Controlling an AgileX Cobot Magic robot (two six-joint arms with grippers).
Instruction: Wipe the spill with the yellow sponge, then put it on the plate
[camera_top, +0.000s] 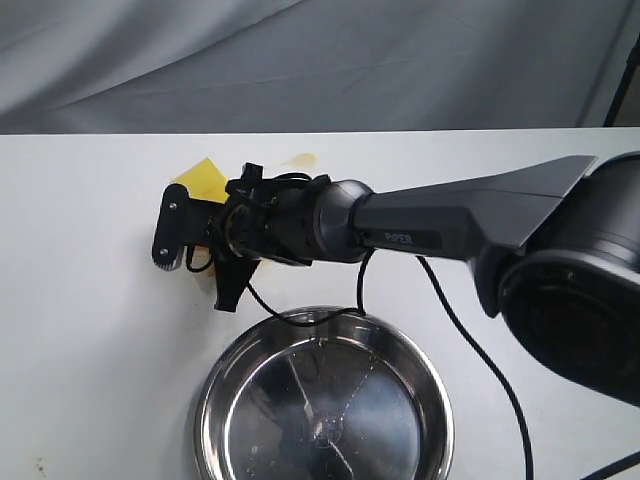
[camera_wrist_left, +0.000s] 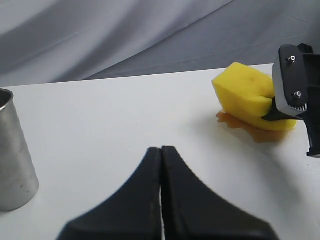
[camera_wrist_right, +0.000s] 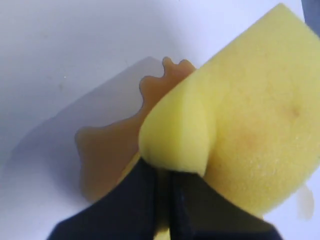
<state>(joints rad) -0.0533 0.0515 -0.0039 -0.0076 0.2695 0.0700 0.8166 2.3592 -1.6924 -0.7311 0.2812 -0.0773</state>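
Note:
The yellow sponge (camera_top: 203, 178) (camera_wrist_left: 247, 97) (camera_wrist_right: 250, 125) is pinched at one edge by my right gripper (camera_top: 195, 238) (camera_wrist_right: 165, 172), which is shut on it. It sits tilted, its lower edge resting on the amber spill (camera_wrist_left: 255, 132) (camera_wrist_right: 107, 155). A faint amber smear (camera_top: 300, 160) shows beyond the arm. The right arm reaches across to the table's left side. The steel plate (camera_top: 215, 400) stands at the near edge, just in front of that gripper. My left gripper (camera_wrist_left: 161, 149) is shut and empty, well above bare table, well short of the sponge.
A shiny steel container (camera_wrist_left: 12, 155) stands beside the left gripper. The right arm's black cable (camera_top: 470, 340) trails over the table and across the plate's far rim. A grey cloth backdrop (camera_top: 320, 60) hangs behind the white table.

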